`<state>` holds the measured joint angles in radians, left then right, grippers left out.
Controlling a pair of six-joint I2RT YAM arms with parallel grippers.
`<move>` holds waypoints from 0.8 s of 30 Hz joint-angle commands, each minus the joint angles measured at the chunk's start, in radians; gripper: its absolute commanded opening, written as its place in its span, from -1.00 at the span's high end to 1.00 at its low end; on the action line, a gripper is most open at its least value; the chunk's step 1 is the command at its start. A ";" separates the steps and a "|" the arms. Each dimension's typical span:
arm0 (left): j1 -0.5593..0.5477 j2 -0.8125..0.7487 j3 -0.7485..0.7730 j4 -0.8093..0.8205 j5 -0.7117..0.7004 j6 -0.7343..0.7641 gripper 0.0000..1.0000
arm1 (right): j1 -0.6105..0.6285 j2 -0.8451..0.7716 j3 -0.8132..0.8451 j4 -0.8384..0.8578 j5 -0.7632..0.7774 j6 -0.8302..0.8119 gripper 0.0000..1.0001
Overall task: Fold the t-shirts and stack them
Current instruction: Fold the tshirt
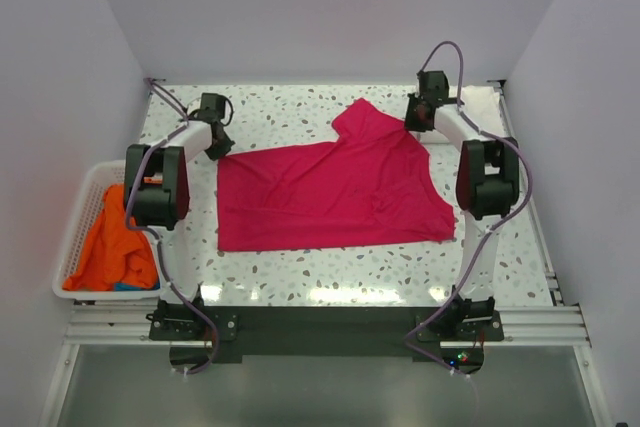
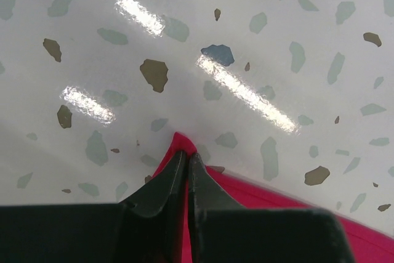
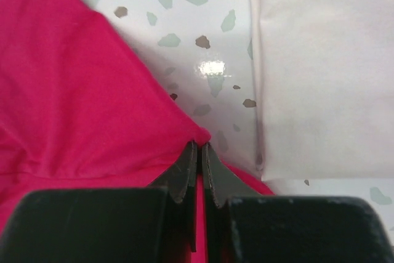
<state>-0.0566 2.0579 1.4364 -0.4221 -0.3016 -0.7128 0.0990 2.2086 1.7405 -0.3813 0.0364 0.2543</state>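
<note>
- Glossy white table (image 1: 300,272), speckled grey and brown, with bright light streaks glaring off it. Plain pale walls (image 1: 330,7) close it in on three sides.
- Pink shirt (image 1: 330,192) lies spread mid-table, one sleeve poking toward the far wall.
- Left jaws are clamped on its far left corner, right down at the table.
- Right jaws are pinched tight on its far right edge.
- White shirt (image 3: 320,72), folded, sits just beside that pinch.
- Basket (image 1: 85,217) at the table's left edge holds an orange shirt (image 1: 115,247), with a bit of blue cloth (image 1: 128,286) showing beneath it.
</note>
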 commanded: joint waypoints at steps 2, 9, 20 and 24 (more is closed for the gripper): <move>0.023 -0.081 -0.016 0.032 0.021 0.019 1.00 | -0.013 -0.147 -0.035 0.096 0.010 0.037 1.00; 0.037 -0.142 -0.039 0.059 0.047 0.026 1.00 | -0.033 -0.200 -0.111 0.124 0.002 0.062 1.00; 0.046 -0.205 -0.105 0.086 0.078 0.026 1.00 | -0.053 -0.271 -0.196 0.139 -0.006 0.074 1.00; 0.052 -0.264 -0.137 0.079 0.078 0.004 1.00 | -0.068 -0.329 -0.274 0.151 -0.009 0.100 1.00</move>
<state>-0.0238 1.8866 1.3148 -0.3752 -0.2203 -0.7124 0.0521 1.9827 1.5036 -0.2901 0.0277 0.3271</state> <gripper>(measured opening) 0.077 0.023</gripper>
